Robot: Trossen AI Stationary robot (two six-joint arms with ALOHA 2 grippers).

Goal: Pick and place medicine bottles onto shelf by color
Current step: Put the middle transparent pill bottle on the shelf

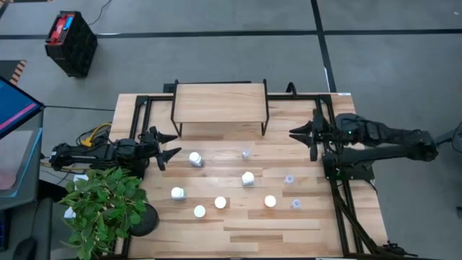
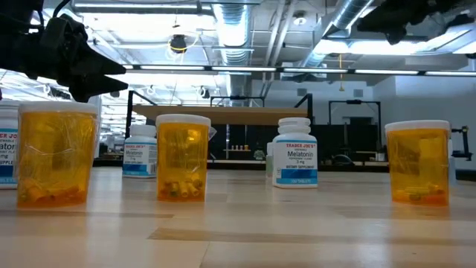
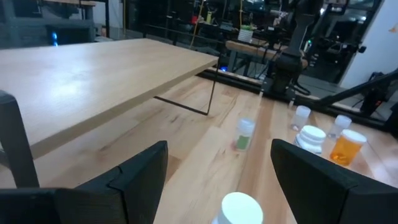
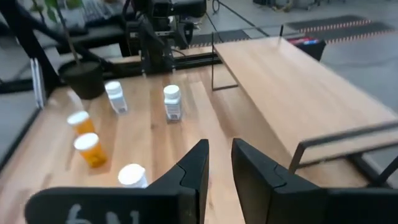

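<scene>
Nearest bottle: orange translucent plastic medicine bottle with white cap (image 2: 56, 152), upright at the low view's left foreground.
Table: large slatted light-wood table (image 1: 289, 231), carrying everything below.
Shelf: low rectangular light-wood shelf on thin black metal legs (image 1: 220, 103), at the table's far edge; no bottle on it.
Left end effector (image 1: 173, 144): near the shelf's left front leg, fingers spread wide, empty, pointed towards the nearest white bottle (image 1: 195, 159).
Right end effector (image 1: 297, 134): near the shelf's right front leg, fingers narrowly apart, pinching nothing.
White bottles: three, upright, on the left and centre of the table, apart from one another.
Orange bottles: three, in a loose row nearest the table's front edge (image 1: 220, 203).
Clear bluish bottles: three, smallest, towards the right (image 1: 289, 178); one close before the shelf.
Handling, as judged: light, rigid, smooth-walled, so prone to slip or topple if nudged; hardly fragile.
Hold, as judged: across the round body just under the cap, fingers square to it, lifted straight up.
</scene>
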